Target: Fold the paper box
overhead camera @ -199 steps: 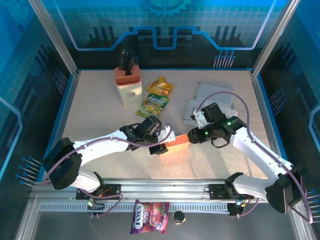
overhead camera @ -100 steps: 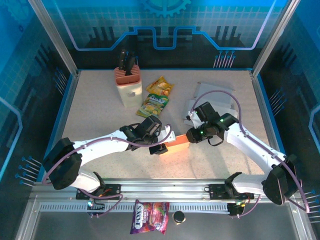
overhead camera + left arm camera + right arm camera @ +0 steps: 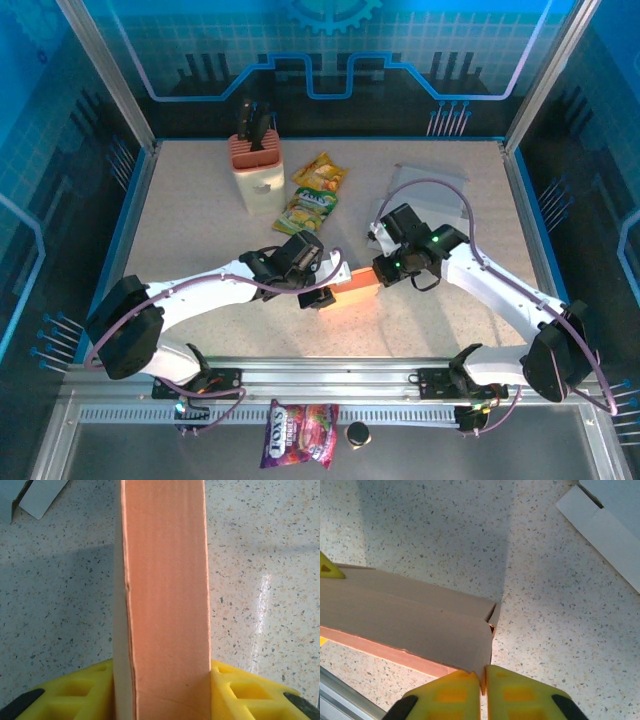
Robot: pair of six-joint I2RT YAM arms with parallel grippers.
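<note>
**Both grippers clamped on the orange box at mid-table**

The paper box (image 3: 352,288) lies on its side in the middle of the table (image 3: 200,230), a little toward the near edge, between the two arms. The left gripper (image 3: 318,297) presses its yellow fingers (image 3: 80,692) against the box's two long faces, clamped across its left end. The right gripper (image 3: 383,272) has its jaws almost together, pinching the thin card edge at the box's right end. In the right wrist view a flap there stands slightly ajar and leaves a dark slit. What is inside the box cannot be made out.

At the far left a knife block (image 3: 258,172) stands upright with dark-handled knives (image 3: 255,118) in its slots. Just right of it lie two snack packets (image 3: 318,172). Flat grey card sheets (image 3: 435,190) lie at the far right, partly hidden behind the right arm. Beyond the near rail lies a candy bag (image 3: 300,433), beside a small dark round thing (image 3: 357,433) too small to identify.
</note>
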